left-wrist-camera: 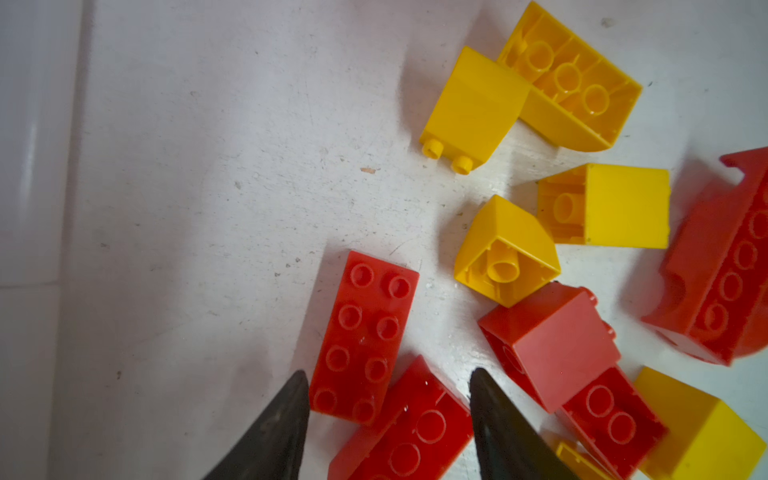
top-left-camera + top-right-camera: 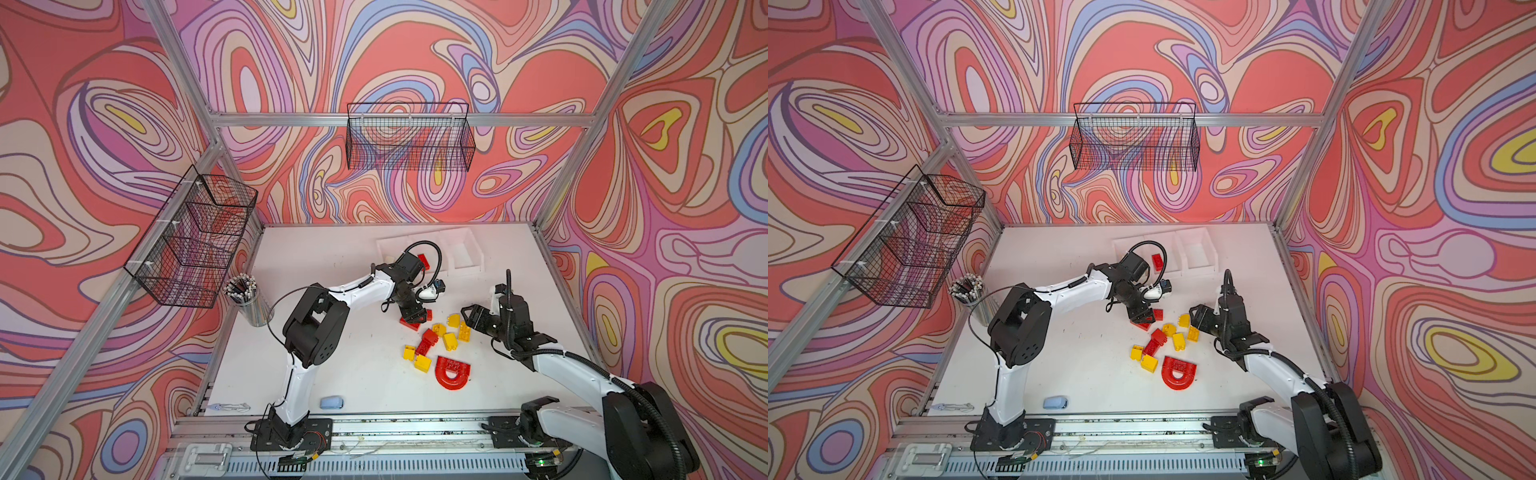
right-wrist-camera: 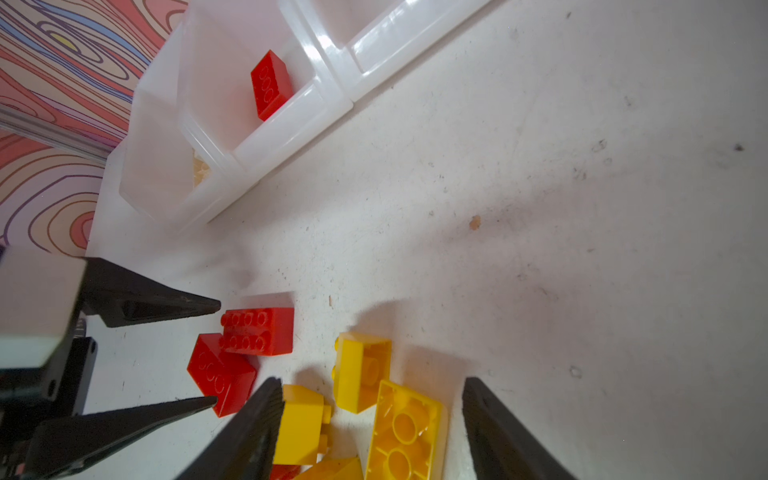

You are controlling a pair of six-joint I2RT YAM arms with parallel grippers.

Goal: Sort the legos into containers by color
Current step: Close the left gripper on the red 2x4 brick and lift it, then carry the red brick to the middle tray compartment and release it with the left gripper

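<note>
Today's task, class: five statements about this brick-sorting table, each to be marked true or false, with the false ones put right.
1. A red brick lies in the middle container. True.
2. The red arch is already in a container. False: it lies on the table.
3. The right gripper holds a yellow brick. False: it is open and empty, over the yellow bricks.
4. The left gripper is down at the red bricks. True.
5. A pale blue block lies near the table's front edge. True.
</note>
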